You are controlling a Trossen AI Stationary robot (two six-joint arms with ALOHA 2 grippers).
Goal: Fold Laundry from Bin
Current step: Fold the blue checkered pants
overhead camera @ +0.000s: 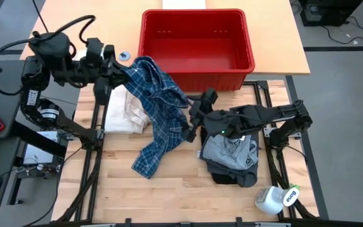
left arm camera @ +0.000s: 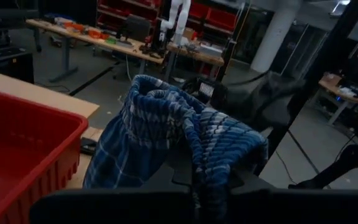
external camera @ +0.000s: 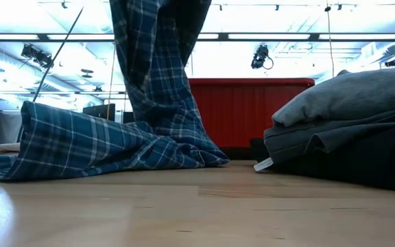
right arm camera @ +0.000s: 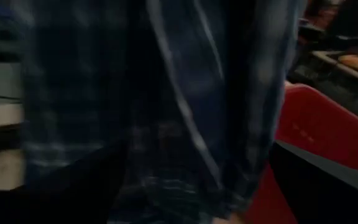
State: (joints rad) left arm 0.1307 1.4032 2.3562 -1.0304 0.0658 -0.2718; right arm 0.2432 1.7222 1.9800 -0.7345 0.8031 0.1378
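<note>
Nearest the front edge of the pale wooden table (overhead camera: 169, 195) lies a white plastic bottle with a green label (overhead camera: 276, 199), on its side and apart from the work. Just behind it sits a stack of folded garments, a light grey one (overhead camera: 230, 151) on top of a darker one (overhead camera: 232, 176), squared up as though finished and parked on the right side to leave the middle free. Across the middle trails the blue-and-white plaid shirt (overhead camera: 159, 107), its lower part pooled on the wood and its upper part pulled up into the air, which reads as a lift meant to let the fabric hang and open out for folding. The right gripper (overhead camera: 191, 129) is at the hanging edge of that shirt with its fingers spread as wide as they go; it grips nothing, and whether it touches the cloth cannot be told. The left gripper (overhead camera: 115, 66) is higher and farther back, clamped tight on the bunched top of the shirt and bearing its weight. Beside the shirt lies a cream-white folded cloth (overhead camera: 123, 110). Farthest back stands the bright red rectangular plastic bin (overhead camera: 197, 44), with no garments inside.
</note>
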